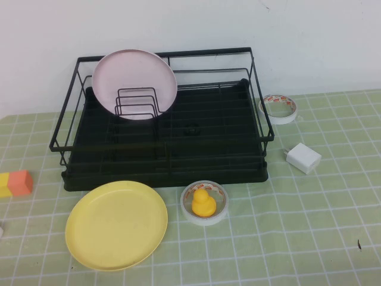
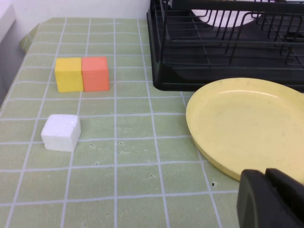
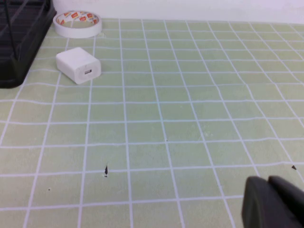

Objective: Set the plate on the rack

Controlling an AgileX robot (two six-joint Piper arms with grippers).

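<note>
Plate (image 1: 116, 224): the yellow plate lies flat on the green checked table (image 1: 309, 232), just in front of the rack's near left corner, with no cloth showing between them; nothing holds it.
Rack (image 1: 178, 152): large black wire rack on a black tray base, at the back centre of the table against the white wall.
Pink plate (image 1: 134, 84): stands on edge in the upright wire slots at the rack's back left, leaning against the rear rail.
Tape ring with duck: a roll of tape (image 1: 205, 203) lies flat just right of the yellow plate, in front of the rack; a small yellow duck (image 1: 202, 202) sits inside the ring.
Second tape roll (image 1: 279, 108): lies flat beside the rack's right side.
White charger (image 1: 303, 158): on the table right of the rack, nearer than that tape roll.
Blocks: an orange block (image 1: 21, 182) and a yellow block (image 1: 5, 185) touch side by side at the left table edge; a white cube (image 2: 61, 132) sits near them.
Left gripper (image 2: 270, 199): above the table by the yellow plate's near rim, holding nothing that shows; its claw is shut.
Right gripper (image 3: 275, 202): over bare cloth well to the right of the rack; claw likewise shut.
</note>
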